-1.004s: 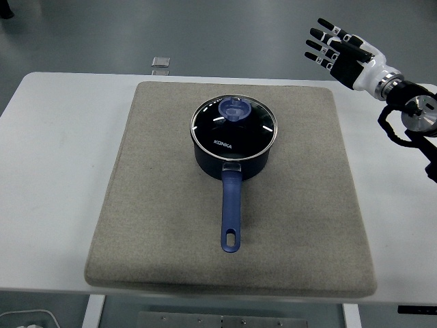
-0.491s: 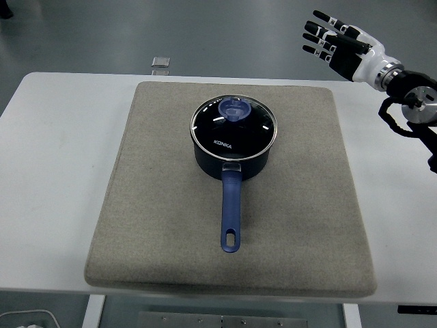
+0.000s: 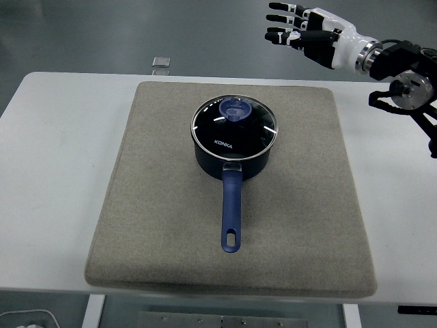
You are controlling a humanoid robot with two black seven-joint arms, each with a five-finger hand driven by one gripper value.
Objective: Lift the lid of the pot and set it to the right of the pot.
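Reaching in from the right edge, the right arm [image 3: 410, 75] holds its right hand [image 3: 311, 34] high above the far edge of the table, up and to the right of the pot and well apart from it; fingers [image 3: 281, 19] spread and extended leftward, released, gripping nothing; palm side not clear from this angle; black finger segments with pale knuckle joints, white wrist shell, then black links and a silver joint toward the picture's edge. Pot [image 3: 233, 147] sits dark blue near the middle of a grey felt mat [image 3: 136, 205], slightly toward the far side; pot lid [image 3: 234, 126] on the pot, seated level inside a bright metal rim, dark glass with white print near the front; lid knob [image 3: 234, 110] blue and translucent, set toward the far part of the lid; pot handle [image 3: 231, 215] long, blue, pointing at the near edge, with a hanging slot at its tip. Mat lies square on the white table [image 3: 48, 171], bare table showing on both sides; mat to the right of the pot bare. Small clear object [image 3: 161, 63] lies on the floor beyond the table's far edge, too small to identify.
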